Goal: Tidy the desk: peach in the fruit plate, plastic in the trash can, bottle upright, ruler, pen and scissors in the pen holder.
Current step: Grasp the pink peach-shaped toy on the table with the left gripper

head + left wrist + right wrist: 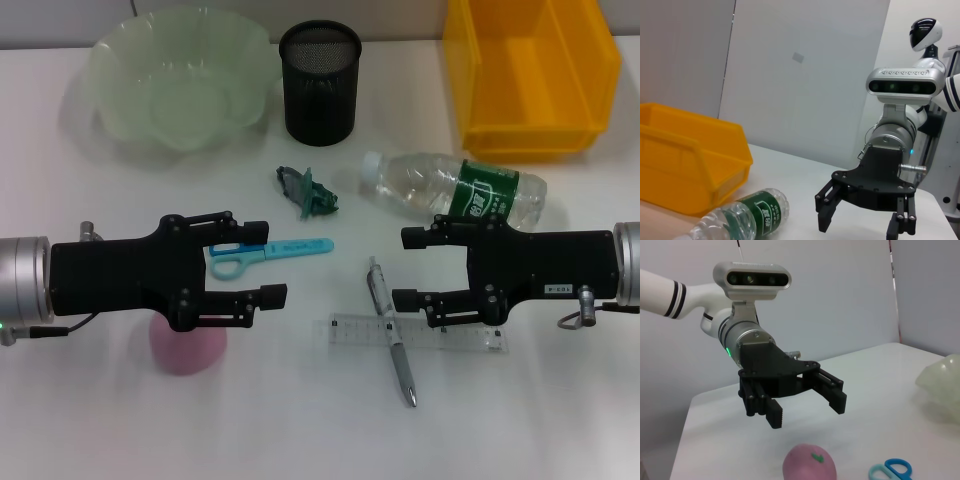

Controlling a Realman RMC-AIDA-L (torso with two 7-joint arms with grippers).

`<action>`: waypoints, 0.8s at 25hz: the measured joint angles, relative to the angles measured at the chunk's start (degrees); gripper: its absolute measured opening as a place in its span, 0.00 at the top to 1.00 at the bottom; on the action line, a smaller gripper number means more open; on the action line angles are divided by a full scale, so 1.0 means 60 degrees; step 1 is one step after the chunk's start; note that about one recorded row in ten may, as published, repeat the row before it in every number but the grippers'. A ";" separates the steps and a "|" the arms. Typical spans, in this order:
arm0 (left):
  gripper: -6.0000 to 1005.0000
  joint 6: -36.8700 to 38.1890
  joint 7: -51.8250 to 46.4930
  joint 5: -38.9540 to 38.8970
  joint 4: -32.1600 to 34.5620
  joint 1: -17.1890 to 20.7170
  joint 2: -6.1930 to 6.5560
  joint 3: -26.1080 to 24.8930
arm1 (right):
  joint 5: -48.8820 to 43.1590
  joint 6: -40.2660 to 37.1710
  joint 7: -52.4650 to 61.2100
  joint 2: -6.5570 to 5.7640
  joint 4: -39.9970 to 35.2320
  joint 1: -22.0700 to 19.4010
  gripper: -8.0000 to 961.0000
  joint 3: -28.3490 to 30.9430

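A pink peach (pixel 187 350) (pixel 809 462) lies partly under my open left gripper (pixel 272 262) (pixel 806 410). Blue scissors (pixel 270 255) (pixel 890 470) lie between that gripper's fingers, seen from above. The crumpled green plastic (pixel 308 192) sits mid-table. A clear bottle (pixel 455 188) (pixel 745 217) with a green label lies on its side beyond my open right gripper (pixel 406 268) (pixel 862 227). A silver pen (pixel 392 330) crosses a clear ruler (pixel 415 333) by the right fingertips. The green fruit plate (pixel 175 85) (pixel 940 385), the black mesh pen holder (pixel 320 80) and the yellow trash can (pixel 530 75) (pixel 685 165) stand at the back.
Both arms hover low over the white table, facing each other with a gap between their fingertips. The table's front strip below the ruler holds nothing else.
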 joint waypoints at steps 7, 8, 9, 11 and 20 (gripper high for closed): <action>0.20 -0.0002 0.0000 0.0001 -0.0001 0.0000 0.0000 0.0025 | 0.0000 0.0000 0.0000 -0.0001 0.0010 0.0000 0.18 0.0000; 0.20 -0.0003 0.0000 0.0001 0.0000 0.0000 0.0000 0.0028 | 0.0001 0.0000 0.0000 0.0000 0.0010 0.0000 0.18 0.0000; 0.20 -0.0004 0.0000 0.0001 0.0000 0.0000 0.0000 0.0029 | 0.0003 0.0000 0.0001 0.0000 0.0010 0.0000 0.18 0.0000; 0.20 0.0005 0.0000 0.0001 0.0000 0.0000 0.0000 0.0018 | 0.0006 0.0000 0.0000 0.0000 0.0010 0.0000 0.18 0.0000; 0.20 0.0018 0.0000 0.0000 0.0008 0.0000 0.0000 0.0001 | 0.0013 0.0000 0.0000 0.0000 -0.0005 0.0000 0.18 0.0000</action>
